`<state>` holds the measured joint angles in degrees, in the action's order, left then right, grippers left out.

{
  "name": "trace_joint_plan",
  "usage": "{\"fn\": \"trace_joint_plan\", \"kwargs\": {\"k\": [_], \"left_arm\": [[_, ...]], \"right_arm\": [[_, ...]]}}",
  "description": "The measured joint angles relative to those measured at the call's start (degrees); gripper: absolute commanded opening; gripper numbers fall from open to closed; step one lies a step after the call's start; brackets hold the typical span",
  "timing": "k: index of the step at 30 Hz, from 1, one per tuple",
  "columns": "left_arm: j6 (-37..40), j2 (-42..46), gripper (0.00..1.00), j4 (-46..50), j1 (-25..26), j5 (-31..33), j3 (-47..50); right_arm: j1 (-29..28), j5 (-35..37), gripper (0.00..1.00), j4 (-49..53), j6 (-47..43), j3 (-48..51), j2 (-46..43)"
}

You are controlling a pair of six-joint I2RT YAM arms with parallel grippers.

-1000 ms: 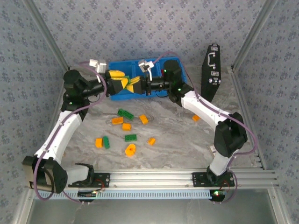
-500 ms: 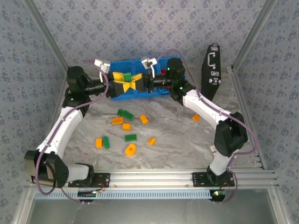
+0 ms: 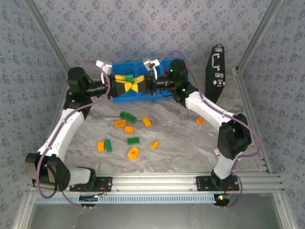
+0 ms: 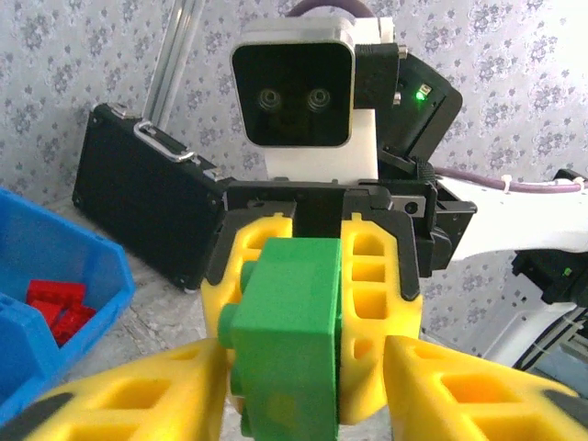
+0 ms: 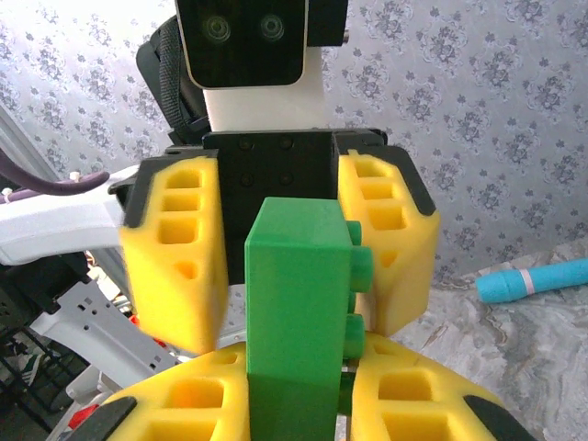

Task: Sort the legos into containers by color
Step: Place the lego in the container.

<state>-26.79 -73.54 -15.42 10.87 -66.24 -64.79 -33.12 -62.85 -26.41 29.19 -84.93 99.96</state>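
Above the blue tray (image 3: 125,65) the 2 arms meet tip to tip. The right gripper (image 5: 299,377) is clamped on a green brick (image 5: 299,294), which stands between its yellow fingers (image 5: 184,400) with the studs pointing sideways. The left gripper (image 4: 303,377) faces it with jaws apart, 1 finger on each side of the brick's free end. In the right wrist view a gap shows between the blurred finger and the brick; whether the other finger touches, I cannot tell. 1 compartment of the tray holds red bricks (image 4: 55,303). On the marble table (image 3: 181,143), on the near side of the tray, lie 3 green bricks (image 3: 127,116) and 7 orange bricks (image 3: 120,123), scattered. A black case (image 3: 215,71) stands upright to the right of the tray, and a teal cylinder (image 5: 537,280) lies on the table
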Motion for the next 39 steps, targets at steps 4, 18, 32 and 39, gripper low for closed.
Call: {"fn": "trace_joint_plan", "kwargs": {"k": [4, 18, 32, 39], "left_arm": [[-0.5, -0.7, 0.38, -1.1, 0.0, 0.0, -0.1], [-2.7, -1.6, 0.09, -4.2, 0.3, 3.1, -0.2], [4.3, -7.1, 0.07, 2.2, 0.8, 27.9, -6.3], [8.1, -18.8, 0.07, 16.5, 0.7, 47.6, -16.0]], "right_arm": [[0.3, 0.0, 0.10, 0.1, 0.0, 0.0, 0.0], [1.0, 0.9, 0.25, 7.2, -4.2, -3.1, 0.4], [7.2, 14.4, 0.54, 33.5, -17.5, -1.5, -2.5], [1.1, 34.2, 0.54, 49.1, -26.3, 3.3, -6.9]]}}
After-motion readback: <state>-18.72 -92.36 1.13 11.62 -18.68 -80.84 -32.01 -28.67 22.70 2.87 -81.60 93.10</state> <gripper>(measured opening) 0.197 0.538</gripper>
